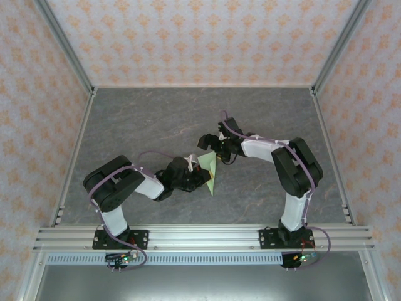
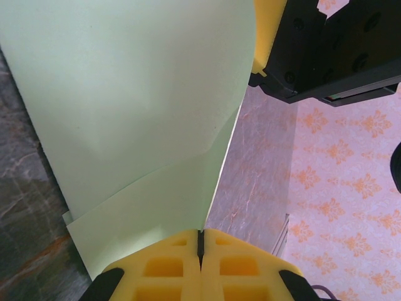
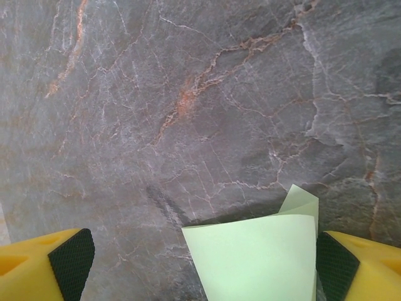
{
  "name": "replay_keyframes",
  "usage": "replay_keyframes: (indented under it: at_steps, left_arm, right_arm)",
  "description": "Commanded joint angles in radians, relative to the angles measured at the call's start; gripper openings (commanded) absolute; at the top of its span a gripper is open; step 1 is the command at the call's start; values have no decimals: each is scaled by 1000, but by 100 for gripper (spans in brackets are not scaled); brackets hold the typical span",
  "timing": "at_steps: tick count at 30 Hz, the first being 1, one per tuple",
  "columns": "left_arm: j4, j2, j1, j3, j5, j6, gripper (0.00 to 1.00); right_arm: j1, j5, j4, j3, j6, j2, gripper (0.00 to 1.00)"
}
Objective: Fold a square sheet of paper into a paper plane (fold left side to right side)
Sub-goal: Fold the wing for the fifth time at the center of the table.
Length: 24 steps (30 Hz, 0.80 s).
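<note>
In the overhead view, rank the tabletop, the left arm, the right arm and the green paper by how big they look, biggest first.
Largest: tabletop.
Next: left arm and right arm, too alike to rank.
Smallest: green paper, a slim folded piece between them.

The table top (image 1: 156, 119) is a grey stone-look surface with thin white veins, and in the right wrist view some rust-brown veins (image 3: 188, 100) cross it from the far right toward the near left. Three walls stand around it: the far wall (image 1: 200, 37), the left wall (image 1: 31, 125) and the right wall (image 1: 376, 125), all pale pink with rows of orange ornaments. Aluminium posts (image 1: 62, 44) run along the far corners. Along the near edge lies an aluminium rail (image 1: 200, 237), and just nearer a white slotted strip (image 1: 200, 258).
</note>
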State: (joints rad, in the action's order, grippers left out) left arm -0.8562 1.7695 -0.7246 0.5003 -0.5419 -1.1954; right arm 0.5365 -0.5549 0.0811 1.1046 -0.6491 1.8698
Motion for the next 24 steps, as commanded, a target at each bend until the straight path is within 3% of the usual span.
replay_keyframes:
  at_steps: [1, 24]
  left_arm:
    - [2, -31, 8, -2, 14, 31, 0]
    - [0, -30, 8, 0, 13, 31, 0]
  right_arm:
    - [4, -8, -15, 34, 10, 5, 94]
    - [7, -22, -23, 42, 8, 33, 94]
